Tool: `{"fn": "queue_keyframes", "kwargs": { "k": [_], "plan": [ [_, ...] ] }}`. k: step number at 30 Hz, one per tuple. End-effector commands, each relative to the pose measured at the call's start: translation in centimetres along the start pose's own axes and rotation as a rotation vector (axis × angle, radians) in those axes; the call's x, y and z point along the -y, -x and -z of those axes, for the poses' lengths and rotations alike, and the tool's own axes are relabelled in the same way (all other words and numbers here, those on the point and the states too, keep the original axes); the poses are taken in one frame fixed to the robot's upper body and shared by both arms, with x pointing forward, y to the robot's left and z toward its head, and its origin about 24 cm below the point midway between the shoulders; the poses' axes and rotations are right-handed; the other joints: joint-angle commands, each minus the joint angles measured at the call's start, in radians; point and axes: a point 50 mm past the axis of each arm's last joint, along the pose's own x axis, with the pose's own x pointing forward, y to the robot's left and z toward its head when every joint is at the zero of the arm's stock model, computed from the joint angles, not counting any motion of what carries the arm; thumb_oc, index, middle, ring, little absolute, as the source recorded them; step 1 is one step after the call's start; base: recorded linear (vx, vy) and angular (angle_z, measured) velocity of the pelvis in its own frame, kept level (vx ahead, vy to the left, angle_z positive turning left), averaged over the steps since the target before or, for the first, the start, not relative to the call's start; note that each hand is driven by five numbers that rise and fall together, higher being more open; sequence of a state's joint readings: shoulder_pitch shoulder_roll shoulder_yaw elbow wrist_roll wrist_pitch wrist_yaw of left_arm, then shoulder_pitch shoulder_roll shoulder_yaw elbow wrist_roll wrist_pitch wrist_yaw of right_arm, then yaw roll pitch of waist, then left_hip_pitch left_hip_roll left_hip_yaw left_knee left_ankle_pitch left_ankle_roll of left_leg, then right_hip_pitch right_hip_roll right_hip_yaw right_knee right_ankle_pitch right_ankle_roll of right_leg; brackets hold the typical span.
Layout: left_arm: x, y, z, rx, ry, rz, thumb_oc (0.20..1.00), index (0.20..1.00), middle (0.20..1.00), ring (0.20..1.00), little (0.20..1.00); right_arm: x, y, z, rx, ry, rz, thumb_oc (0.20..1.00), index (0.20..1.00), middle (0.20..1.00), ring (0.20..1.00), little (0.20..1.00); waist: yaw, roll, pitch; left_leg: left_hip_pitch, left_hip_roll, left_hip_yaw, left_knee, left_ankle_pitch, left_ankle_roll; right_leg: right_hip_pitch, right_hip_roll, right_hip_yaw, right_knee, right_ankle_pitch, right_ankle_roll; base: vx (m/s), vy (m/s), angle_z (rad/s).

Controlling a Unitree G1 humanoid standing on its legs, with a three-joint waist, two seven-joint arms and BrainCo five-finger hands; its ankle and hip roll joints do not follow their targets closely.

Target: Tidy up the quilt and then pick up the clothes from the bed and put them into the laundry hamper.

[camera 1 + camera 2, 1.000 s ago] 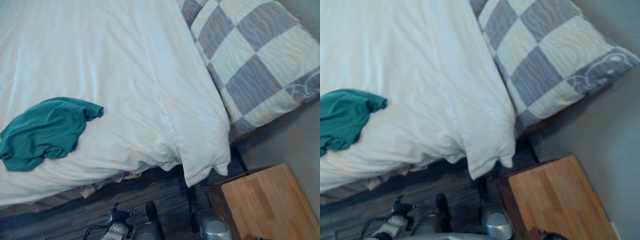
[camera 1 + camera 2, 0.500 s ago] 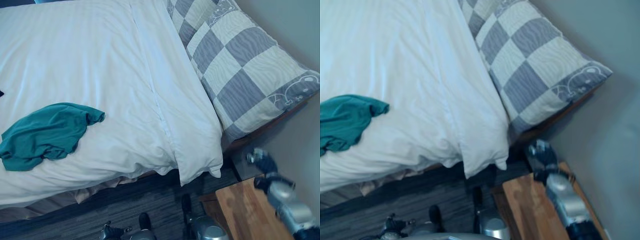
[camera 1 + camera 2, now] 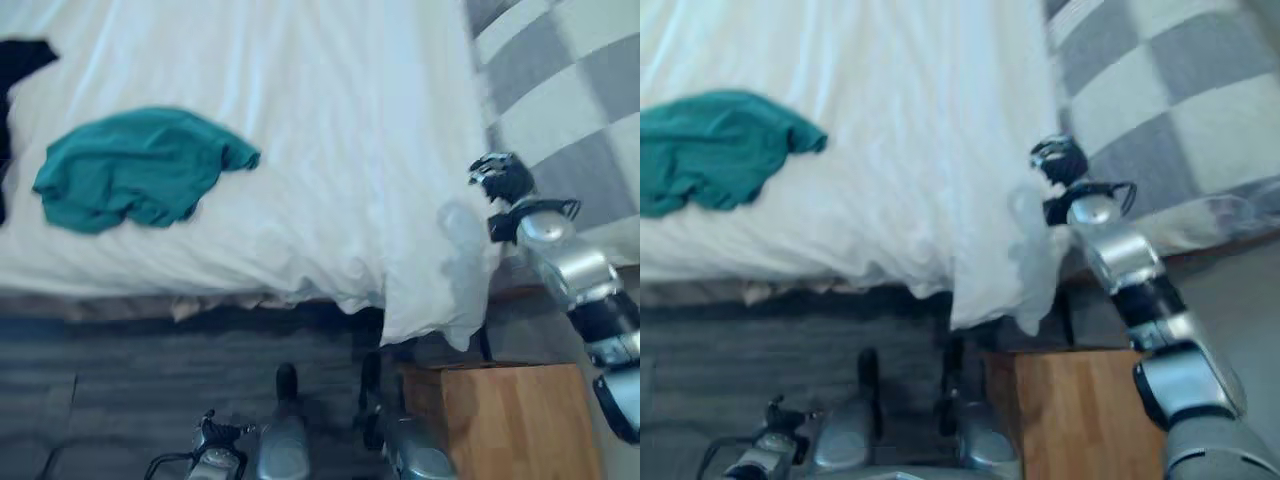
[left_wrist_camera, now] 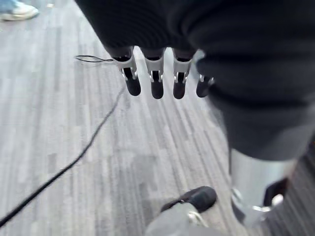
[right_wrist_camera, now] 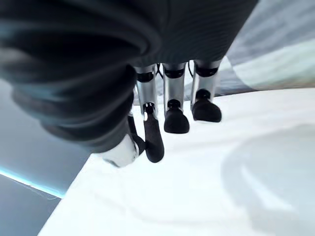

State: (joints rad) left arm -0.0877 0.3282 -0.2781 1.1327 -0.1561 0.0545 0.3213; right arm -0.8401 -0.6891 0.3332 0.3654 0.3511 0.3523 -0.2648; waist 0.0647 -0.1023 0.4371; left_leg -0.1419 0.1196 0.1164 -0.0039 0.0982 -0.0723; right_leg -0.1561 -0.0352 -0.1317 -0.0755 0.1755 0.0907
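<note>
On my right wrist feed, the right hand's fingers [image 5: 176,112] are curled and nearly closed, slightly apart, with their dark tips just above the white quilt [image 3: 330,140] and nothing between them and the thumb. In the head views I see the right hand [image 3: 503,178] at the quilt's right-hand edge, beside the grey-and-cream checked pillow [image 3: 570,110]; I cannot tell whether it touches the fabric. On my left wrist feed, the left hand's fingers [image 4: 156,81] point down over the striped grey floor [image 4: 74,147], straight, apart and holding nothing. The left hand [image 3: 213,443] shows low in the left eye view, above the floor, near the side of the bed. The quilt covers the bed, and its lower right corner droops over the side above a wooden nightstand [image 3: 510,420]. A teal garment [image 3: 135,170] lies crumpled on the quilt toward the left, well apart from both hands. A dark garment [image 3: 18,62] lies at the far left edge of the bed, partly cut off.
</note>
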Motion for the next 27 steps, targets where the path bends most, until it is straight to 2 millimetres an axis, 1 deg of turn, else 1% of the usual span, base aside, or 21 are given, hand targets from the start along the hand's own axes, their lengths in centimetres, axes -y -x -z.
{"fn": "queue_keyframes", "kwargs": {
  "k": [1,3,4,5,7,11,12,13,14,15,16,17,18,19,21,22,23,24,25,26,27],
  "plan": [
    [-2.5,-0.4,0.5,-0.02,0.005,-0.056,1.0,1.0,1.0,1.0,1.0,2.3,-1.3,-5.1,0.159,0.079,0.116,0.2,0.2,0.2,0.2,0.2,0.045,-0.01,0.07,-0.07,0.016,-0.062,0.095,-0.107,0.006,0.048,-0.113,0.008,0.054,-0.104,0.087,-0.1,0.033,0.35],
    [-2.3,-0.4,0.2,-0.008,0.006,-0.04,1.0,1.0,1.0,1.0,1.0,2.7,-2.1,-5.4,0.132,0.103,0.149,0.2,0.2,0.2,0.2,0.2,0.058,0.01,0.083,-0.091,0.006,-0.073,0.089,-0.097,0.005,0.028,-0.114,0.003,0.058,-0.107,0.083,-0.07,0.05,0.24],
    [-2.0,-0.3,-0.1,0.01,0.007,-0.019,1.0,1.0,1.0,1.0,1.0,3.1,-2.7,-5.5,0.104,0.121,0.173,0.2,0.2,0.2,0.2,0.2,0.066,0.03,0.083,-0.118,-0.002,-0.08,0.082,-0.086,0.004,-0.001,-0.115,-0.002,0.065,-0.109,0.079,-0.08,0.069,0.18],
    [-1.8,-0.3,-0.1,0.016,0.009,-0.014,1.0,1.0,1.0,1.0,1.0,3.2,-2.9,-5.5,0.1,0.124,0.175,0.2,0.2,0.2,0.2,0.2,0.067,0.035,0.083,-0.124,-0.004,-0.081,0.081,-0.083,0.003,-0.008,-0.116,-0.003,0.066,-0.11,0.078,-0.1,0.112,0.14],
    [-1.0,-0.1,-0.7,0.057,-0.002,0.009,1.0,1.0,1.0,1.0,1.0,3.2,-3.4,-5.2,0.054,0.159,0.178,0.2,0.2,0.2,0.2,0.2,0.07,0.06,0.083,-0.148,-0.015,-0.082,0.071,-0.074,0.003,-0.04,-0.119,-0.006,0.075,-0.113,0.074,-0.08,0.126,0.05],
    [-0.1,0.1,-1.5,0.098,0.006,0.034,1.0,1.0,1.0,1.0,1.0,2.4,-3.4,-3.3,-0.029,0.162,0.154,0.2,0.2,0.2,0.2,0.2,0.066,0.079,0.083,-0.164,-0.021,-0.078,0.073,-0.071,0.002,-0.063,-0.125,-0.004,0.087,-0.118,0.068,-0.05,0.082,0.02],
    [0.1,0.2,-1.8,0.117,0.0,0.037,1.0,1.0,1.0,1.0,1.0,2.2,-3.2,-1.9,-0.07,0.132,0.131,0.2,0.2,0.2,0.2,0.2,0.061,0.082,0.083,-0.162,-0.023,-0.073,0.076,-0.074,0.004,-0.064,-0.128,-0.002,0.091,-0.121,0.066,-0.02,0.032,-0.02],
    [0.1,0.2,-1.8,0.117,0.0,0.037,1.0,1.0,1.0,1.0,1.0,2.2,-3.2,-1.9,-0.071,0.131,0.131,0.2,0.2,0.2,0.2,0.2,0.061,0.082,0.083,-0.162,-0.023,-0.072,0.076,-0.074,0.004,-0.064,-0.128,-0.002,0.092,-0.121,0.067,-0.03,0.05,-0.02],
    [0.2,0.2,-2.1,0.126,0.003,0.041,1.0,1.0,1.0,1.0,1.0,2.0,-2.9,-0.7,-0.101,0.092,0.116,0.2,0.2,0.2,0.2,0.2,0.052,0.082,0.083,-0.153,-0.023,-0.064,0.075,-0.075,0.004,-0.06,-0.129,0.002,0.091,-0.121,0.067,-0.03,0.06,-0.04],
    [0.3,0.3,-2.3,0.135,0.011,0.043,1.0,1.0,1.0,1.0,1.0,1.8,-2.4,1.2,-0.137,0.039,0.09,0.2,0.2,0.2,0.2,0.2,0.039,0.082,0.083,-0.135,-0.024,-0.053,0.069,-0.077,0.004,-0.05,-0.131,0.009,0.089,-0.12,0.069,-0.03,0.066,-0.02],
    [0.3,0.3,-2.3,0.133,0.014,0.044,1.0,1.0,1.0,1.0,1.0,1.7,-2.3,1.6,-0.141,0.032,0.086,0.2,0.2,0.2,0.2,0.2,0.038,0.082,0.083,-0.131,-0.023,-0.05,0.068,-0.077,0.005,-0.048,-0.131,0.01,0.089,-0.12,0.069,-0.04,0.072,-0.07],
    [0.4,0.3,-2.6,0.142,0.022,0.046,1.0,1.0,1.0,1.0,1.0,1.4,-1.4,3.7,-0.175,-0.03,0.07,0.2,0.2,0.2,0.2,0.2,0.02,0.081,0.083,-0.113,-0.022,-0.038,0.065,-0.081,0.005,-0.039,-0.134,0.019,0.09,-0.12,0.071,-0.03,0.043,-0.11],
    [0.5,0.3,-2.6,0.144,0.023,0.046,1.0,1.0,1.0,1.0,1.0,1.4,-1.2,4.2,-0.187,-0.046,0.072,0.2,0.2,0.2,0.2,0.2,0.017,0.08,0.083,-0.109,-0.022,-0.036,0.065,-0.082,0.005,-0.037,-0.134,0.021,0.09,-0.12,0.072,-0.04,0.054,-0.24],
    [0.6,0.4,-2.8,0.146,0.03,0.048,1.0,1.0,1.0,1.0,1.0,1.0,-0.4,5.7,-0.209,-0.068,0.064,0.2,0.2,0.2,0.2,0.2,0.005,0.08,0.083,-0.098,-0.022,-0.029,0.067,-0.086,0.006,-0.031,-0.135,0.028,0.09,-0.12,0.073,-0.04,0.044,-0.23],
    [1.0,0.4,-3.0,0.145,0.047,0.049,1.0,1.0,1.0,1.0,1.0,-0.4,1.9,9.1,-0.261,-0.127,0.039,0.2,0.2,0.2,0.2,0.2,-0.028,0.076,0.083,-0.065,-0.02,-0.012,0.067,-0.095,0.008,-0.012,-0.136,0.046,0.087,-0.118,0.075,-0.05,0.051,-0.17],
    [1.3,0.5,-3.1,0.146,0.057,0.045,1.0,1.0,1.0,1.0,1.0,-1.6,3.8,11.3,-0.307,-0.159,0.021,0.2,0.2,0.2,0.2,0.2,-0.053,0.07,0.083,-0.042,-0.017,0.0,0.071,-0.104,0.009,0.003,-0.137,0.061,0.085,-0.116,0.076,-0.05,0.025,-0.17],
    [1.3,0.5,-3.1,0.143,0.06,0.045,1.0,1.0,1.0,1.0,1.0,-1.9,4.3,11.9,-0.316,-0.163,0.017,0.2,0.2,0.2,0.2,0.2,-0.057,0.069,0.083,-0.036,-0.017,0.004,0.072,-0.106,0.01,0.007,-0.138,0.063,0.084,-0.115,0.076,-0.05,0.011,-0.25],
    [1.5,0.6,-2.9,0.14,0.057,0.044,1.0,1.0,1.0,1.0,1.0,-2.9,6.3,14.2,-0.362,-0.173,-0.002,0.2,0.2,0.2,0.2,0.2,-0.078,0.066,0.07,-0.022,-0.014,0.018,0.077,-0.114,0.01,0.015,-0.141,0.07,0.081,-0.113,0.078,-0.02,0.005,-0.25],
    [1.6,0.6,-2.8,0.136,0.058,0.044,1.0,1.0,1.0,1.0,1.0,-3.2,6.9,14.8,-0.371,-0.169,-0.008,0.2,0.2,0.2,0.2,0.2,-0.082,0.066,0.067,-0.018,-0.014,0.021,0.078,-0.116,0.01,0.016,-0.141,0.072,0.08,-0.112,0.078,-0.03,-0.006,-0.29],
    [2.0,0.7,-2.5,0.133,0.045,0.042,1.0,1.0,1.0,1.0,1.0,-4.1,8.8,16.7,-0.416,-0.168,-0.024,0.2,0.2,0.2,0.2,0.2,-0.097,0.066,0.053,-0.006,-0.012,0.035,0.084,-0.122,0.012,0.023,-0.146,0.078,0.078,-0.111,0.08,-0.02,-0.011,-0.26],
    [2.0,0.8,-2.4,0.132,0.042,0.042,1.0,1.0,1.0,1.0,1.0,-4.3,9.2,17.1,-0.427,-0.17,-0.025,0.2,0.2,0.2,0.2,0.2,-0.099,0.066,0.051,-0.004,-0.011,0.037,0.086,-0.124,0.012,0.024,-0.147,0.079,0.078,-0.111,0.081,-0.03,-0.029,-0.3]
  ]
}}
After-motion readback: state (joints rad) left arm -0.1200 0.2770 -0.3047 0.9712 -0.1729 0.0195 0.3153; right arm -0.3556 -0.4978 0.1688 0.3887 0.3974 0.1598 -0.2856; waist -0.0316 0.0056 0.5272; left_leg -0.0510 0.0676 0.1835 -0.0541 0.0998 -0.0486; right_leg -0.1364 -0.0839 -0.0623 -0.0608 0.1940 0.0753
